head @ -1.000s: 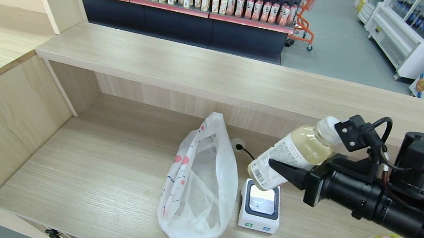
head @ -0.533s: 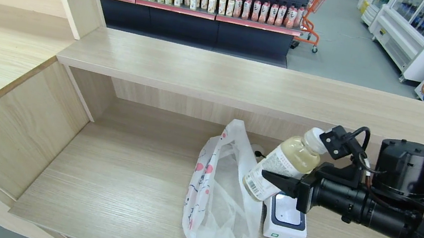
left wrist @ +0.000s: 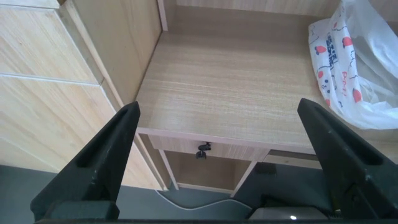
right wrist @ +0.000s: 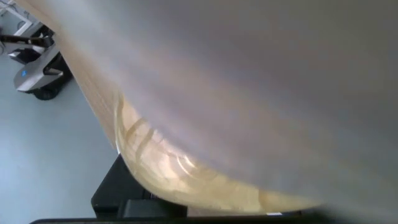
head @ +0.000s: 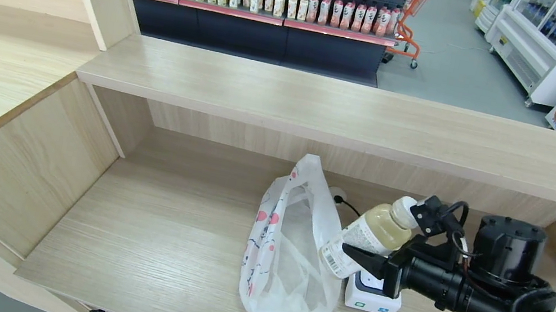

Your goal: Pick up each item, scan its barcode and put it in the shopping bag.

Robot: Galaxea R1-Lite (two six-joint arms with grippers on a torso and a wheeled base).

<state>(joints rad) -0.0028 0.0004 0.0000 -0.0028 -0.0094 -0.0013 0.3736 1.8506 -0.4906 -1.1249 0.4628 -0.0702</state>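
Right gripper (head: 353, 249) clamped on tilted pale-yellow plastic drink bottle (head: 373, 233), base at rim of white printed plastic shopping bag (head: 286, 272), over white square scanner (head: 369, 301). Left gripper (left wrist: 219, 109) spread wide, empty.

The bottle (head: 378, 232) holds pale beige-yellow liquid under a white cap, and its white label carries a black barcode. The shopping bag (head: 291, 273) is translucent white with scattered red and dark-blue motifs. The scanner (head: 371, 303) is white, dark-blue framed, with small green and blue marks. The counter (head: 155, 237) shows light wood grain.
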